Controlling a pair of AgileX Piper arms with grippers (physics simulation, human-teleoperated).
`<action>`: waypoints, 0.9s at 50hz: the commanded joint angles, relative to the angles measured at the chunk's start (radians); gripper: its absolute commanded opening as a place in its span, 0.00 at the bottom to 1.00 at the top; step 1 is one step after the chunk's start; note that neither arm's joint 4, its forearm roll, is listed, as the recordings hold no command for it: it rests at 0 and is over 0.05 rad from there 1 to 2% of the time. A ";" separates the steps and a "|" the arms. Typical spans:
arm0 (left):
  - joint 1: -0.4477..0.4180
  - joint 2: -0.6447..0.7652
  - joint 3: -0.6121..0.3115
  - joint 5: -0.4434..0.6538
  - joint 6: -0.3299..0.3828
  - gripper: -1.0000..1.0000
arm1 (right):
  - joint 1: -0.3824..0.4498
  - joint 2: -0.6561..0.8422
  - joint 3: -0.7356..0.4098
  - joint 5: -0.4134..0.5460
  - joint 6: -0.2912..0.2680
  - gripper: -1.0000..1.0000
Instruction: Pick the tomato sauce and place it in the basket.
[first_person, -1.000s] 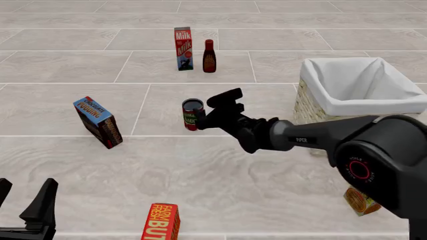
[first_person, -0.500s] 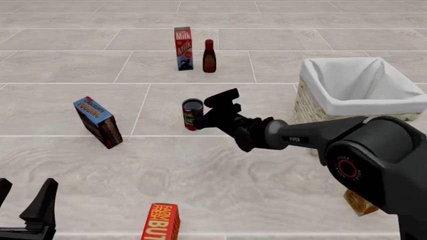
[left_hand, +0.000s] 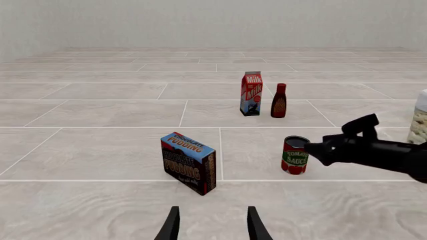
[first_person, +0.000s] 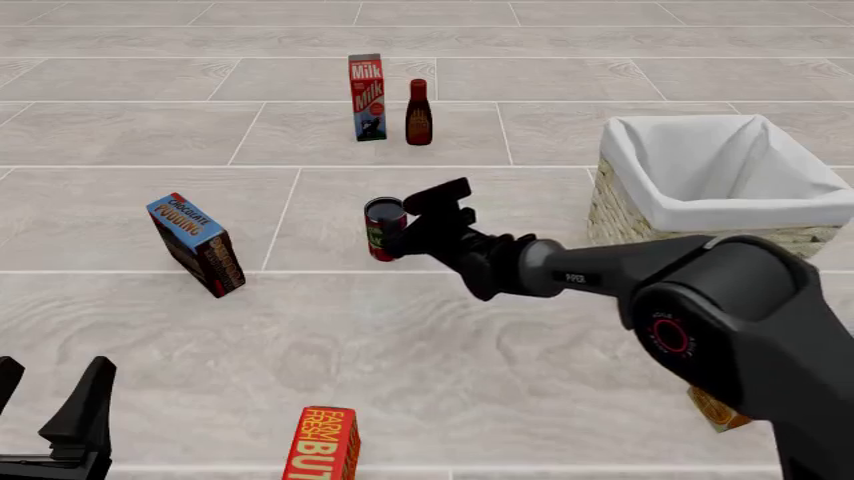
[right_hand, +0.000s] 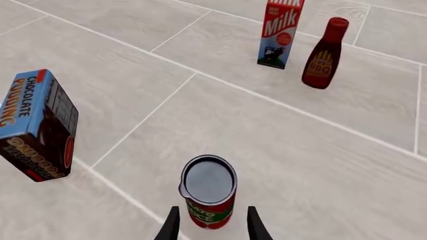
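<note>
Tomato sauce (first_person: 383, 229) is standing upright on the tiled floor, roughly mid-scene, with the basket (first_person: 721, 180) well off to its right, so whatever grabs it has a sideways carry ahead. That's presumably why the right arm is on the job and not the left one: it comes in from the basket's side.

Right gripper (right_hand: 210, 226) is stretched out low and nearly level, wrist pointing straight at the can. In the right wrist view the two fingers (right_hand: 171, 226) sit spread apart with the can's lower half showing between them, and I don't see them pinching the label, so I'd call it open and lined up, not gripping yet. In the front view the tips look like they're right at the can's side, but I can't tell if there's real contact.

Left gripper (left_hand: 212, 226) is parked down at the near edge, fingers apart, holding nothing, just staring across the floor at the chocolate pudding box (left_hand: 189, 162).

Milk carton (first_person: 367, 97) and the dark BBQ bottle (first_person: 419, 112) stand side by side farther back, well clear of the reach. The butter box (first_person: 324, 444) sits near the front edge, also out of the way.

My guess for the next bit: nudge forward a touch, close on the can, lift.
</note>
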 joint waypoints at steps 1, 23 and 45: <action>0.000 0.000 0.000 0.000 0.000 1.00 | 0.005 0.026 -0.022 0.004 0.004 1.00; 0.000 0.000 0.000 0.000 0.000 1.00 | -0.001 0.066 -0.078 0.026 0.009 1.00; 0.000 0.000 0.000 0.000 0.000 1.00 | 0.008 0.097 -0.110 0.039 0.014 1.00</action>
